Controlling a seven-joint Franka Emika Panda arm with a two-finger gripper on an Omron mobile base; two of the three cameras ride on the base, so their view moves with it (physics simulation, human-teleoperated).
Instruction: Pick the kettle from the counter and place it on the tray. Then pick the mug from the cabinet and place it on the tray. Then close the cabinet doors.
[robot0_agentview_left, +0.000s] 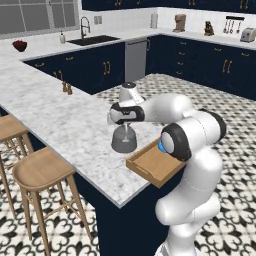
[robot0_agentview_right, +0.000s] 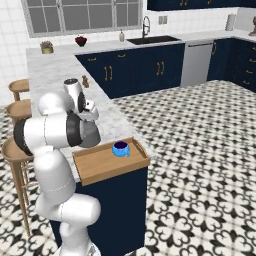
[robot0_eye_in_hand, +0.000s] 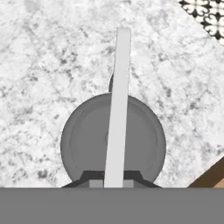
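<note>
Step in hand: first pick. The gripper (robot0_agentview_left: 125, 125) sits directly above the kettle (robot0_agentview_left: 124, 140) with its jaws closed tight on the thin handle (robot0_eye_in_hand: 118, 109), while the kettle rests on the counter (robot0_agentview_left: 60, 120) just beside the tray (robot0_agentview_left: 155, 162). Next move, as I judge it: lift straight up so the kettle hangs clear of the rim, then carry it sideways to bare wood, away from the mug (robot0_agentview_right: 120, 149) already on the tray. Beyond: long speckled marble counter, wooden stools (robot0_agentview_left: 37, 172) along it, patterned tile floor (robot0_agentview_right: 200, 130), a sink (robot0_agentview_left: 92, 40) under the window.
</note>
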